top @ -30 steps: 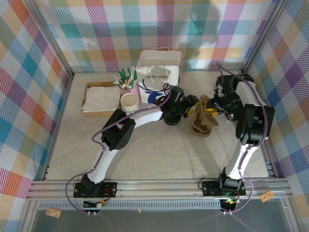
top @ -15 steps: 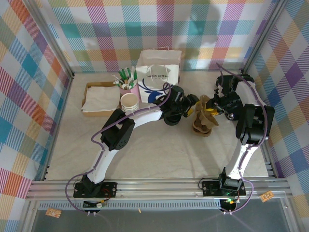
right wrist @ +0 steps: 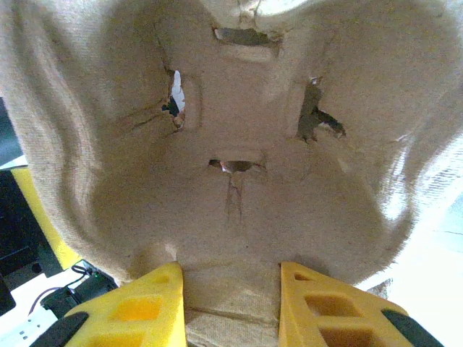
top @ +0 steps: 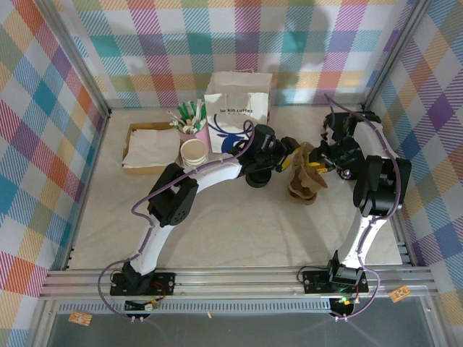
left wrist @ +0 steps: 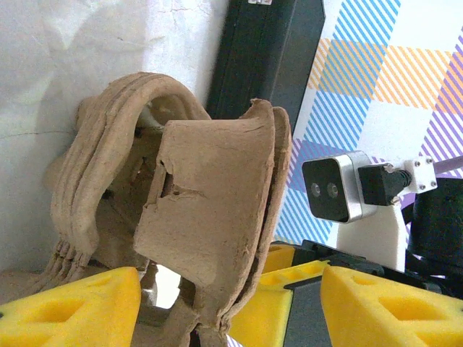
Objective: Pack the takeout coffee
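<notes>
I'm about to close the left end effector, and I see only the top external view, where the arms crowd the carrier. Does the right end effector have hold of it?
Observer: Yes. In the right wrist view the right end effector is shut on the carrier, with one finger on each face of its edge.
Operator: And the left one?
Observer: The left end effector is open. Its fingers stand to either side of the carrier, and neither seems to touch it.
Operator: One carrier or several?
Observer: Several. The left wrist view shows nested, layered rims along one side.
</notes>
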Controlling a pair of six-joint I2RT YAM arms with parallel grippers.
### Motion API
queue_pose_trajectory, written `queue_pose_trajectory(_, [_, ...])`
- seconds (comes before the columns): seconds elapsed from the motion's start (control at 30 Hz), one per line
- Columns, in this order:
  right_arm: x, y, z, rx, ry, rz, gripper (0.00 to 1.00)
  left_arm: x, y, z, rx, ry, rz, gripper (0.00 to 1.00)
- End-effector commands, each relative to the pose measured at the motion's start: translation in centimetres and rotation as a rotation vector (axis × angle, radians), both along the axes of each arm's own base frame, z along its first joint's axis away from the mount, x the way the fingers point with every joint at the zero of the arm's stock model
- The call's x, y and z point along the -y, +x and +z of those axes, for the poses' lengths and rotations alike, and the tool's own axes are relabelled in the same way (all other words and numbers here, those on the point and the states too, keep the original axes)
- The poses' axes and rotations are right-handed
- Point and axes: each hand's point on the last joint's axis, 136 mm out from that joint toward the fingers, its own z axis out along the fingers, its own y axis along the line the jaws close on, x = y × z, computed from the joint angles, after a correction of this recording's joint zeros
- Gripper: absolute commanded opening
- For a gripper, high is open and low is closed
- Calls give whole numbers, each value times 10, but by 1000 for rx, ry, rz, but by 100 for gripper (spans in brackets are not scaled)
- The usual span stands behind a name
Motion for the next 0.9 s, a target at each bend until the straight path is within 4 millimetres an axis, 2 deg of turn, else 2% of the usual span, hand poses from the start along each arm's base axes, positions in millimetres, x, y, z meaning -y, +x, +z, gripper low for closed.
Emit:
queue_pose_trajectory(0.0, [-2,-7,6,-8,26,6,29,6,-7,14,18,-25,-29,66])
queue_pose_trajectory(0.87, [-5,-6,20,31,76,-34,29,6,-18,-12,-25,9,-56,61])
